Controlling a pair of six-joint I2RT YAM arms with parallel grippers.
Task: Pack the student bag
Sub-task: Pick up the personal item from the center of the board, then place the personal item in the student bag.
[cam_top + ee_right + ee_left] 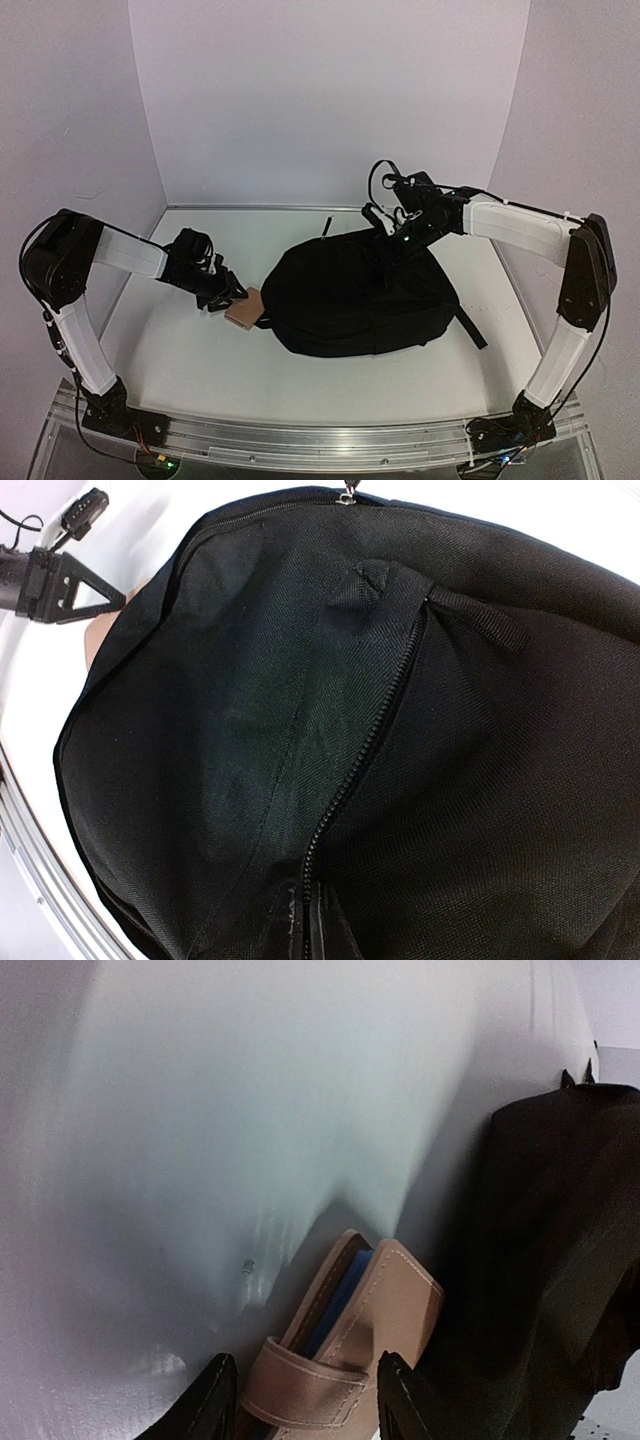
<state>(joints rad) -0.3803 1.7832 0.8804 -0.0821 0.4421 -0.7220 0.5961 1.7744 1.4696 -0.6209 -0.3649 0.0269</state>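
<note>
The student bag (pixel 360 295), a large black backpack, lies flat in the middle of the table. My right gripper (pixel 402 236) is at its far upper edge. In the right wrist view the fingers (pixel 300 930) are shut on the zip edge of the bag (pixel 420 780). My left gripper (pixel 224 290) is just left of the bag, closing on a tan leather case (pixel 243 309). In the left wrist view the case (pixel 385 1300), with a blue item inside, sits between the fingertips (pixel 212 1400), its far end close beside the bag's side (pixel 560 1260).
A shoulder strap (pixel 471 328) trails off the bag's right side and a small loop (pixel 326 226) points toward the back wall. White walls close in the table on three sides. An aluminium rail (pixel 320 435) runs along the near edge.
</note>
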